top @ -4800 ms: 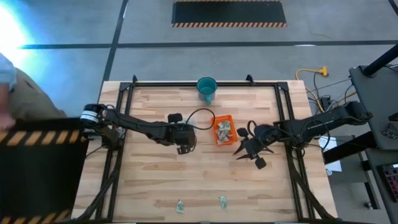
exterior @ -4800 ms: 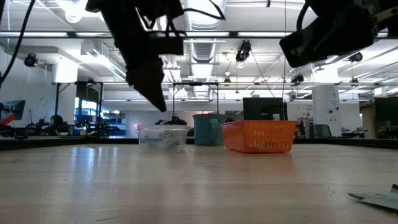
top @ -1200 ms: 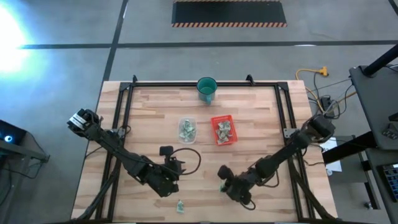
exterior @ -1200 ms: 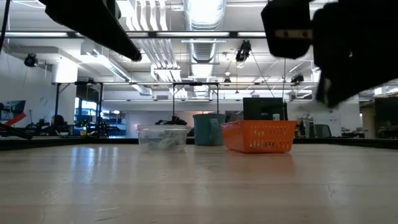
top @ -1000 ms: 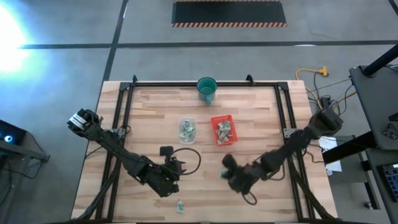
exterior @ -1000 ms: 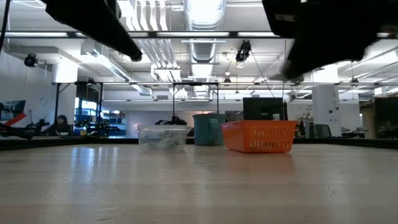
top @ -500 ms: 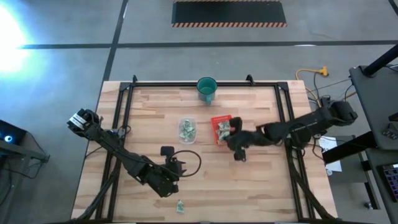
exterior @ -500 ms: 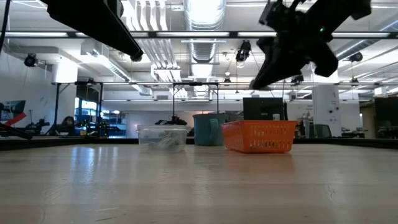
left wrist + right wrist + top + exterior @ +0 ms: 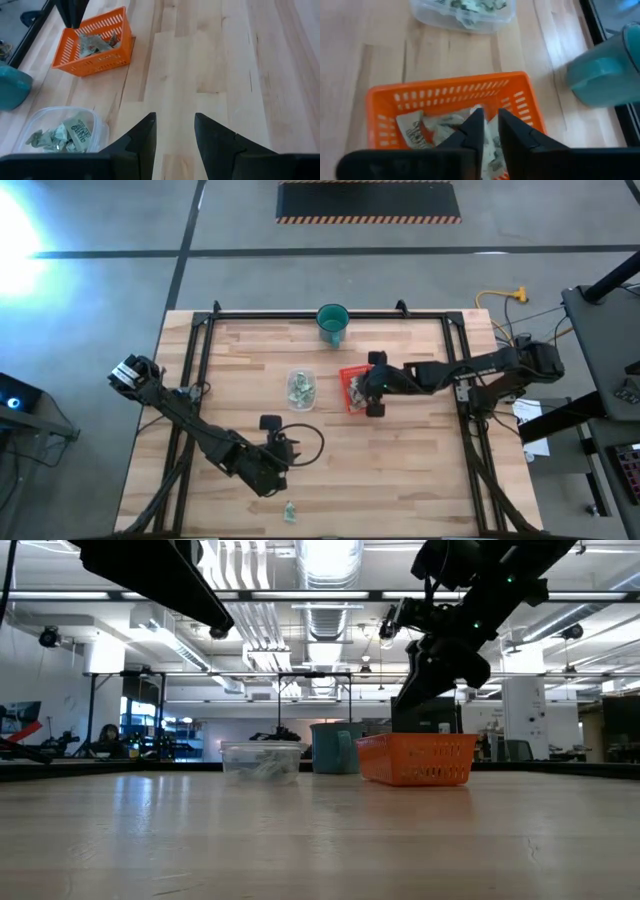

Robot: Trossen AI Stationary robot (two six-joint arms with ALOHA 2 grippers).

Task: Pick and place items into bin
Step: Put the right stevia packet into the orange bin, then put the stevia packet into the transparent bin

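Hovering over the orange basket (image 9: 357, 388) of items (image 9: 440, 125), the right claw (image 9: 487, 131) is slightly parted, empty.

Work surface: my wooden table (image 9: 250, 360) and the objects resting on it.

In my overhead view, the light plank table fills the frame centre. A teal cup (image 9: 332, 322) stands at its upper-middle edge. Below it sit a clear tub (image 9: 300, 388) and, just to the right, an orange basket (image 9: 355, 389), both containing green-and-white packets. One loose packet (image 9: 289, 509) lies near the lower edge.
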